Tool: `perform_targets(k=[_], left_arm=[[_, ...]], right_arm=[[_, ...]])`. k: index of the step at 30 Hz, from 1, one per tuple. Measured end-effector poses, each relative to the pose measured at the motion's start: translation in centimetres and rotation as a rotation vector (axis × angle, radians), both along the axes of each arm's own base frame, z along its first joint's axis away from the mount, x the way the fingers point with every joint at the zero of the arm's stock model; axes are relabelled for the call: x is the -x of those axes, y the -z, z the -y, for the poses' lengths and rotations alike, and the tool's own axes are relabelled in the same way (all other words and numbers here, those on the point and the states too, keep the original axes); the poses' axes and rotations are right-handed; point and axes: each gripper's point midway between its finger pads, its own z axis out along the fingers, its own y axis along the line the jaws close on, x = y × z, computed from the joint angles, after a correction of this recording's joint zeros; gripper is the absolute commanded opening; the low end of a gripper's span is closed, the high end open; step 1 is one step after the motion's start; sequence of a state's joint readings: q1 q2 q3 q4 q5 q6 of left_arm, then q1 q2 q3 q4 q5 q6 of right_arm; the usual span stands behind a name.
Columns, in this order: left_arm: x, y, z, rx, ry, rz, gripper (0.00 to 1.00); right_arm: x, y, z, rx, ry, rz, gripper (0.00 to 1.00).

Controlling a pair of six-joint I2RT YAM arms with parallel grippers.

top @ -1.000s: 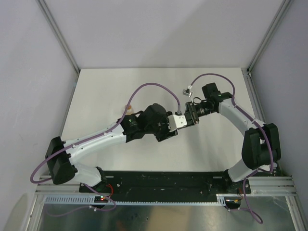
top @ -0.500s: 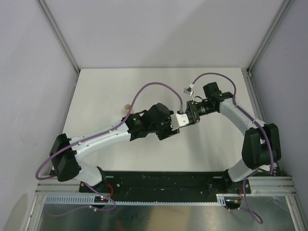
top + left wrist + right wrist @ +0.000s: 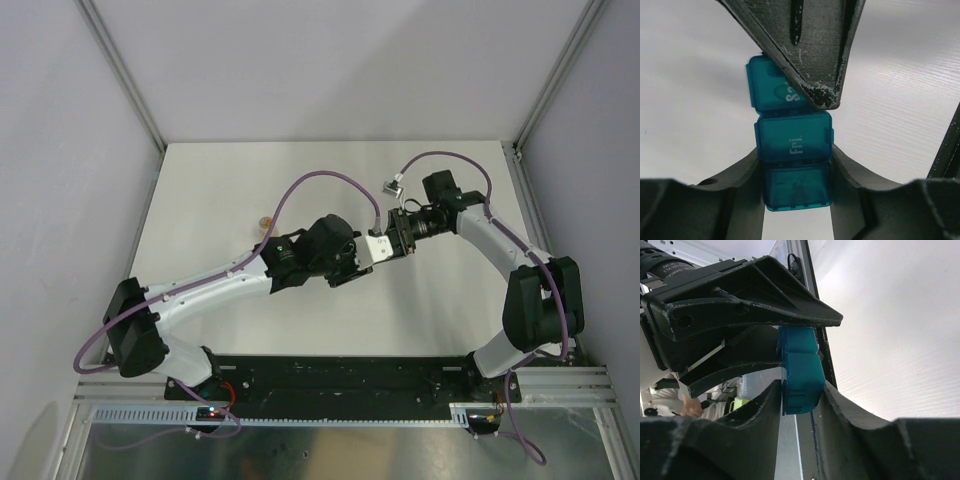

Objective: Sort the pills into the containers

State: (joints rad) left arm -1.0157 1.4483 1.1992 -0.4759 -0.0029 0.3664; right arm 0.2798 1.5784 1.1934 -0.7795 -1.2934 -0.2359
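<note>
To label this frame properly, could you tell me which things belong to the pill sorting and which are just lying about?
Job: teal container strip, clamped by left gripper and right gripper.
Lying about: small orange-tan bottle, apart on the table.

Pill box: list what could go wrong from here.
1. The left gripper and right gripper both clamp the pill box at opposite ends; any mismatched pull or twist could bend its joints or yank it free.
2. The lids look shut, and the right gripper covers the end one, which may block opening it.
</note>
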Motion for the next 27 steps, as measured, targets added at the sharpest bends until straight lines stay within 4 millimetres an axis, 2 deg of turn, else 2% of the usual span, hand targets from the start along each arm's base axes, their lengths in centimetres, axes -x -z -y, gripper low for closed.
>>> perform_targets(k=[3, 6, 11, 13, 16, 19, 27], left_arm=[[0.05, 0.03, 0.00, -0.002, 0.001, -0.001, 0.00], [0.23, 0.08, 0.05, -0.004, 0.005, -0.002, 0.00], [0.23, 0.05, 0.05, -0.007, 0.004, 0.003, 0.00], [0.24, -0.01, 0.10, -0.007, 0.002, 0.007, 0.02], [0.22, -0.01, 0.08, -0.010, 0.000, 0.010, 0.15], [0.21, -0.02, 0.08, -0.010, -0.001, 0.012, 0.34], [0.13, -0.10, 0.02, -0.015, -0.010, 0.021, 0.66]], right_arm=[[-0.18, -0.02, -0.09, -0.002, 0.000, 0.012, 0.43], [-0.30, -0.06, -0.19, -0.005, 0.000, 0.021, 0.40], [-0.35, -0.14, -0.25, -0.003, 0.006, 0.006, 0.12], [-0.33, -0.16, -0.24, 0.000, 0.009, -0.004, 0.04], [-0.32, -0.20, -0.26, -0.003, 0.008, -0.003, 0.00], [-0.31, -0.21, -0.26, -0.003, 0.007, -0.004, 0.00], [-0.41, -0.27, -0.17, -0.008, 0.009, 0.000, 0.00]])
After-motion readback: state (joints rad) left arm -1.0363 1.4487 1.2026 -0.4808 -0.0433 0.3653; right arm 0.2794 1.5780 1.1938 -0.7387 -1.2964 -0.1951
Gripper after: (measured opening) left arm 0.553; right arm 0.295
